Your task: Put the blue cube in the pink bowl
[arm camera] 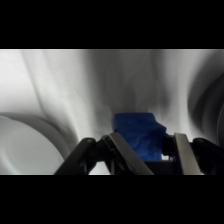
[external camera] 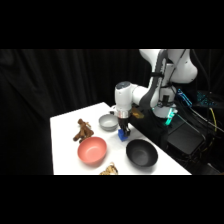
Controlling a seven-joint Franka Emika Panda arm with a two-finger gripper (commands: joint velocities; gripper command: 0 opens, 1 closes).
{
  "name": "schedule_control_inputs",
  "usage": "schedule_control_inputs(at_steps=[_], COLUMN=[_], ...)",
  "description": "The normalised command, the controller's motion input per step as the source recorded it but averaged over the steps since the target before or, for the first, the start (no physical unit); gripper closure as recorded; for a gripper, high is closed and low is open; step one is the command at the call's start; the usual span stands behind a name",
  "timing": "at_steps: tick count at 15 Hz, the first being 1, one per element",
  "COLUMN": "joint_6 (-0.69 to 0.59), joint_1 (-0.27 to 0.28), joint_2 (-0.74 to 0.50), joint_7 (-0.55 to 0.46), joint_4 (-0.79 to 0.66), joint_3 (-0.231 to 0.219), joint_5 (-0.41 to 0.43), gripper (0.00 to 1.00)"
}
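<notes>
The blue cube (external camera: 123,136) is just above the white table (external camera: 65,145) between the grey bowl and the black bowl. My gripper (external camera: 123,130) has come down from above right onto it. In the wrist view the blue cube (arm camera: 137,131) lies between my gripper's (arm camera: 150,146) two fingers. The left finger is against the cube, and so is the right finger (arm camera: 182,150). The cube is held just clear of the table. The pink bowl (external camera: 92,150) stands empty at the front, to the left of the gripper.
A small grey bowl (external camera: 107,122) stands just behind and left of the gripper. A black bowl (external camera: 141,153) is close on the front right. A brown lumpy object (external camera: 82,130) lies behind the pink bowl, and another brownish object (external camera: 110,170) sits at the front edge.
</notes>
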Motion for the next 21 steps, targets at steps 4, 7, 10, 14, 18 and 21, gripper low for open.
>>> schedule_control_inputs(at_steps=[4, 7, 10, 14, 18, 21], joint_6=[-0.5, -0.51, -0.47, -0.4, -0.34, -0.32], joint_1=[-0.098, -0.157, -0.152, -0.131, -0.129, -0.122], joint_2=[-0.5, -0.49, -0.4, -0.25, -0.05, 0.02], joint_7=[0.02, -0.04, -0.07, -0.14, -0.23, -0.2], joint_4=[-0.01, 0.01, 0.04, 0.1, 0.23, 0.3], joint_3=[0.042, 0.104, 0.131, 0.122, 0.073, 0.051], joint_5=[-0.161, -0.131, -0.107, -0.036, 0.029, 0.013], gripper=[0.77, 0.77, 0.77, 0.77, 0.77, 0.77])
